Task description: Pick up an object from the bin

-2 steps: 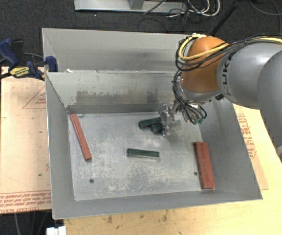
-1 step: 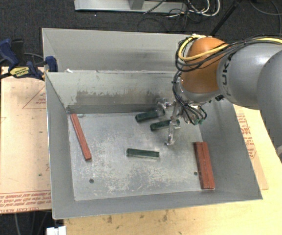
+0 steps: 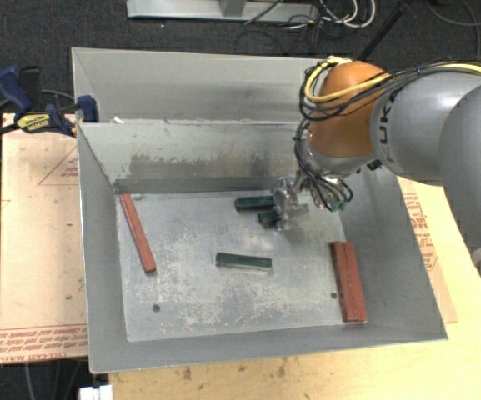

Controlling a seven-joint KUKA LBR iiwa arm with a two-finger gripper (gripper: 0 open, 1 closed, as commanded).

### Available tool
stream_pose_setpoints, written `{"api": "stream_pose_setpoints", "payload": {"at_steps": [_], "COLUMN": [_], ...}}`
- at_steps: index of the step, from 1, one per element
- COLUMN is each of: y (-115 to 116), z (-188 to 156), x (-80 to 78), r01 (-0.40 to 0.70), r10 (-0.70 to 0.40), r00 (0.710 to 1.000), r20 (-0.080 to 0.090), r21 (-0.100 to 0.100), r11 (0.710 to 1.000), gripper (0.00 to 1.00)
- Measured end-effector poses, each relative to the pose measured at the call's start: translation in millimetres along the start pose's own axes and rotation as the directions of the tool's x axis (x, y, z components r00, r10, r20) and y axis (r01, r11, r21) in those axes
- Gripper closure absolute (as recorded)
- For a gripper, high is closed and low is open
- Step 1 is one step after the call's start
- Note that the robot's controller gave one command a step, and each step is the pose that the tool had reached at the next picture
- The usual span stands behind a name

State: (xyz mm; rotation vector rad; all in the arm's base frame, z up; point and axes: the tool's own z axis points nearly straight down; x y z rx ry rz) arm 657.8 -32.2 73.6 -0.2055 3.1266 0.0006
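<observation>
Looking in over the near rim of the grey metal bin (image 3: 207, 307), I see a dull, scuffed sheet floor with sloping walls. Nearest, on the right, lies a reddish-brown block (image 3: 348, 282), long, flat and square-edged, matt like wood or plastic. A little further in, mid-floor, is a dark green bar (image 3: 243, 262), slim and straight, well apart from everything else. On the left a thinner reddish-brown strip (image 3: 137, 233) slants along the foot of the wall. Beyond these, toward the back wall, sits a dark green piece (image 3: 254, 202) with a shorter dark stub (image 3: 267, 218) just beside it; the hand (image 3: 288, 209) is down low against their right ends, touching or nearly so, and whether it is apart or together I cannot tell. Behind it rises the orange wrist cover (image 3: 344, 111), smooth and rounded, looped with yellow cable, and then the grey arm (image 3: 440, 123).

By my reckoning the pick is barely begun; everything lies flat on the floor and I see nothing lifted. What remains is to close on one piece, most likely the dark green piece, and raise it clear.
</observation>
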Motion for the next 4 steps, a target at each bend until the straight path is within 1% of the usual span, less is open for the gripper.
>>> {"api": "stream_pose_setpoints", "payload": {"at_steps": [1,2,3,4], "y": [0,0,-4,15], "z": [2,2,-125,-243], "x": [2.0,1.3,6.7,26.7], "r01": [0.001,0.001,-0.083,0.076], "r10": [-0.001,-0.001,0.083,-0.076], "r00": [1.0,1.0,0.997,0.997], "r20": [-0.006,-0.004,0.005,0.004], "r21": [-0.001,0.0,0.001,0.001], "r11": [1.0,1.0,0.997,0.997], "gripper": [0.0,1.0,1.0,1.0]}}
